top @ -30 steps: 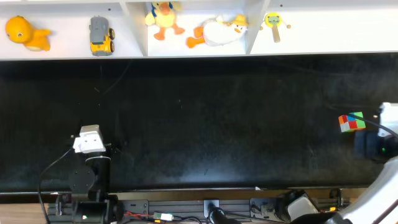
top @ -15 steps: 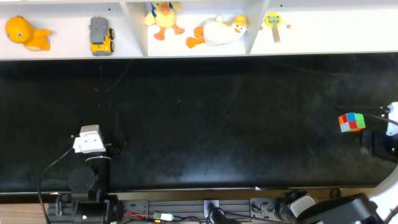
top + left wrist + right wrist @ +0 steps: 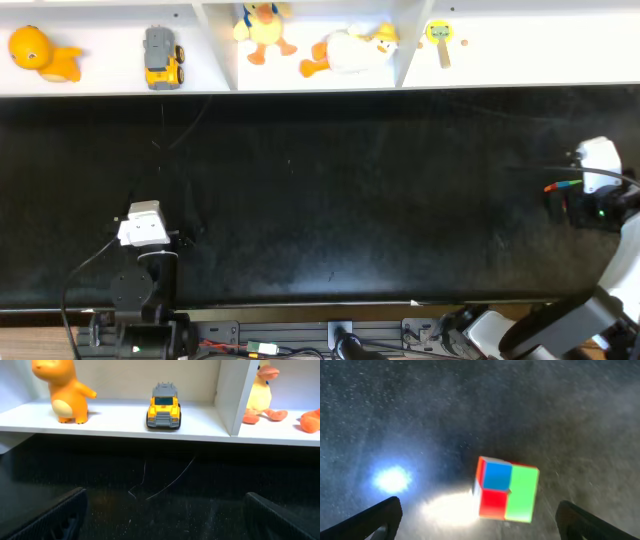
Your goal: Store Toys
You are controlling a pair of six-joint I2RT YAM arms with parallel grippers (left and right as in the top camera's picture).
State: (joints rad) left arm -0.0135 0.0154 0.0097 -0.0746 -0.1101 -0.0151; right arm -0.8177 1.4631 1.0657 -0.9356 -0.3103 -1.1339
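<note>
A multicoloured cube lies on the black table near its right edge. My right gripper hangs above it, open, with one finger on each side and clear of the cube. From above, the right gripper partly covers the cube. My left gripper is held above the table at the front left, open and holding nothing, facing the white shelf.
Along the table's back edge, the shelf holds an orange figure, a yellow truck, a yellow duck plush, a white duck plush and a small green toy. Its right compartment has free room.
The right gripper has moved up the view and leftwards over the cube, which showed openly before and is now partly covered from above. The left arm has not moved.
</note>
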